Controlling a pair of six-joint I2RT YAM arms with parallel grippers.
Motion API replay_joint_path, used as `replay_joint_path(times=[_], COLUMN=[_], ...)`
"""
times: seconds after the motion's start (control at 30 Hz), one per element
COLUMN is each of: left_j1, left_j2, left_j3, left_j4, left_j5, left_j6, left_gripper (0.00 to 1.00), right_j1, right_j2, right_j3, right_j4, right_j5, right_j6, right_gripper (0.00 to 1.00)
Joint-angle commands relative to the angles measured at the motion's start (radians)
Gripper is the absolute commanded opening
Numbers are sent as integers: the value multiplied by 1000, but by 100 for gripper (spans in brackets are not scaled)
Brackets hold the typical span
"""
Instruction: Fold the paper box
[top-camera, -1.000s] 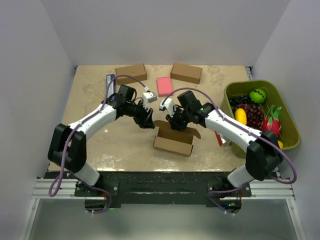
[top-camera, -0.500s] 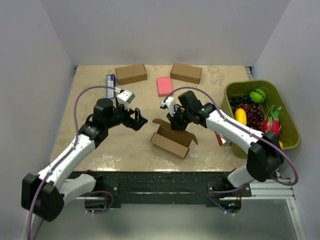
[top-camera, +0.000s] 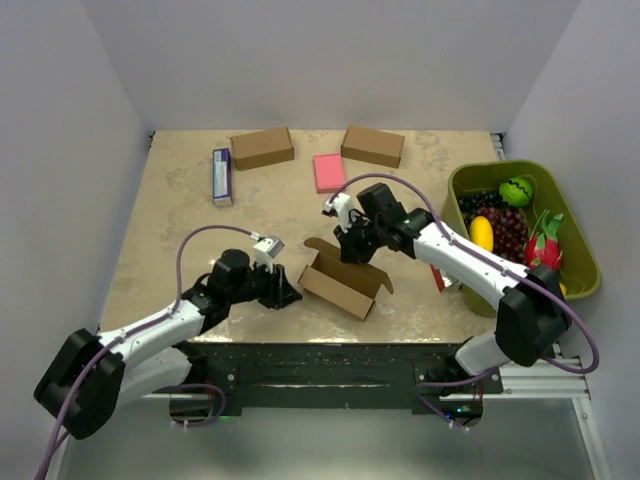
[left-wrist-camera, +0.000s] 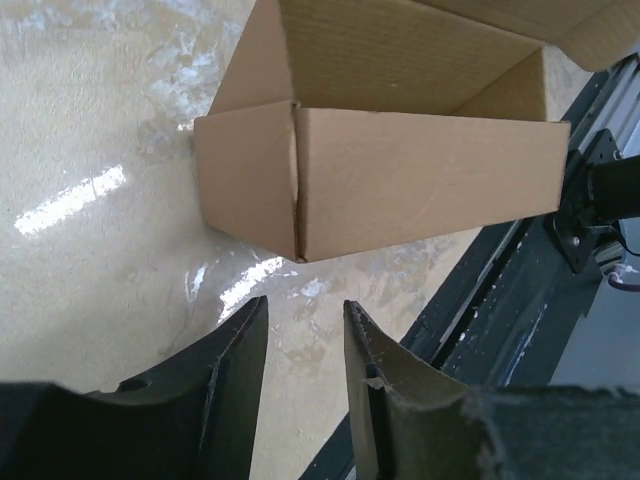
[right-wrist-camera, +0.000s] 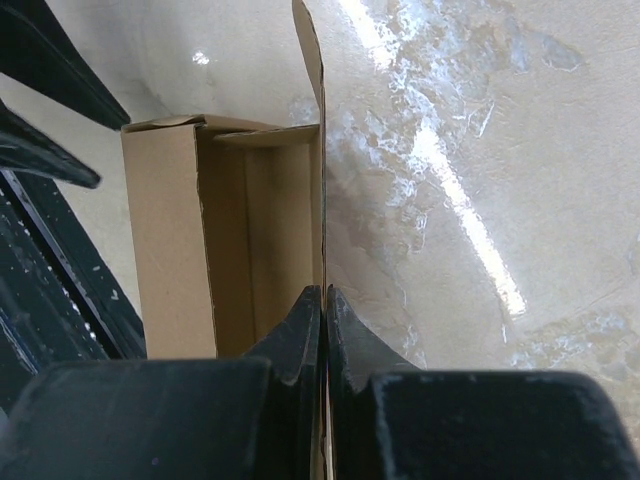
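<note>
**Right jaws pinch a box wall; left jaws stand open short of the near corner**

Your right arm (top-camera: 450, 250) has its jaws together on a thin cardboard wall of the paper box (top-camera: 345, 283). The edge of that wall runs straight out ahead from between them. The box's hollow lies just to one side of those jaws and bare tabletop (top-camera: 180, 220) to the other. That pinch looks meant to anchor the box so it does not slide or spring flat when it is pushed from the opposite side.

Your left arm (top-camera: 175, 320) lies low, and its jaws are apart with nothing between them. The near corner of the box is straight ahead of them. They are not touching it, and a strip of tabletop shows in between. That looks like a lined-up approach to the end wall.

The box is plain brown cardboard, already raised into a slim open tray with its walls upright. At the corner seam (left-wrist-camera: 296, 170) facing the left jaws, the end panel meets the long wall with a narrow slit showing, so it looks not fully tucked. One flap (right-wrist-camera: 310, 40) stands up beyond the right jaws, unfolded. The top is open, so closing remains.
</note>
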Motion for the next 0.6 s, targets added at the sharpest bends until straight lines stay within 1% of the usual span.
replay_joint_path(times=[0.0,0.1,0.3,0.4,0.43,0.53,0.57], left_j1=[-13,-30,-45,-53,-56,-65,-68], left_j2=[100,161,229,252,255,266,269], left_j3=[-15,0,30,45,48,50,50], left_j4=[245,311,371,383,388,411,417], left_j5=[20,17,4,1,-1,-13,-15], left_j6=[-75,-82,-76,-72,-72,-82,-83], left_gripper=[37,36,35,35,34,33,33], right_j1=[9,19,38,58,65,75,81], right_j2=[-45,-57,-77,-76,-76,-77,-79], right_j3=[-15,-29,-44,-55,-59,-73,-76], right_j4=[37,41,54,54,54,57,55], right_j5=[-34,-45,-62,-63,-63,-53,-51], right_j6=[50,62,96,113,119,139,146], right_gripper=[3,7,16,23,28,38,43])
